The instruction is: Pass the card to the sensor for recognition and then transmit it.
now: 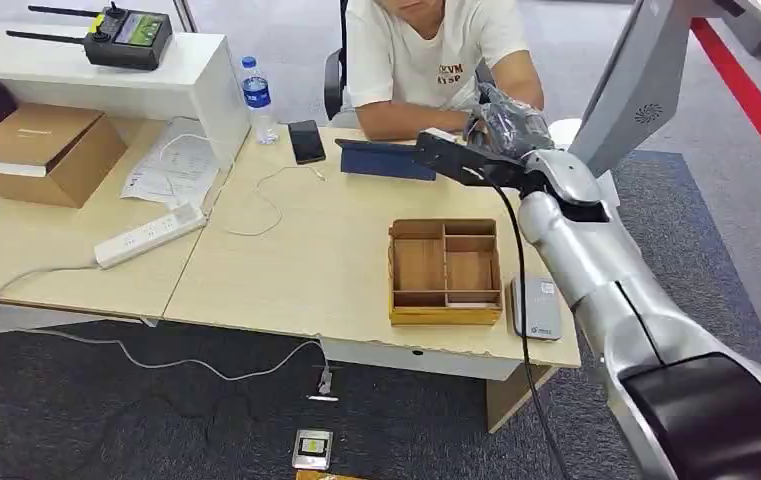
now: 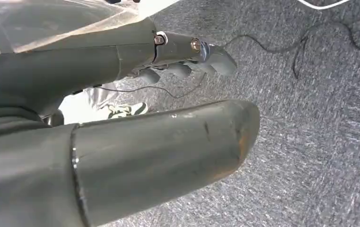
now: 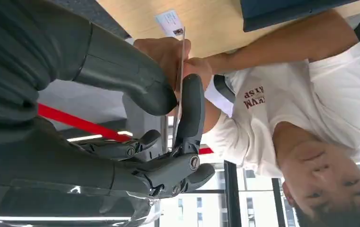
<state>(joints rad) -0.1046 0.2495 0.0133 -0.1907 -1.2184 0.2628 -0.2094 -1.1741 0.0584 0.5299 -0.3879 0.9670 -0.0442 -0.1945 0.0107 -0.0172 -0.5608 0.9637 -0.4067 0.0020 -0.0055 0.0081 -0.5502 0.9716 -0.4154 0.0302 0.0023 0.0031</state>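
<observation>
The right hand (image 1: 504, 125) is stretched out above the far part of the light wooden table (image 1: 336, 250), toward the seated person in a white T-shirt (image 1: 426, 50). In the right wrist view this hand pinches a thin white card (image 3: 181, 71) edge-on between its thick grey thumb and one dark finger (image 3: 191, 109), so it is grasping the card, while the person's hand (image 3: 168, 52) grips the card's other end. The card is therefore off the table, held above its far part, well apart from the grey card sensor (image 1: 537, 307), which lies flat at the table's near right corner, just beside the wooden compartment box (image 1: 445, 271). A dark blue folder (image 1: 388, 158) lies along the table's far edge, close under the right hand, and a black phone (image 1: 306, 141) and a water bottle (image 1: 257, 98) stand further along that edge. The left hand (image 2: 187, 61) hangs over grey carpet (image 2: 320, 118) away from the table, its fingers loosely apart and holding nothing.
</observation>
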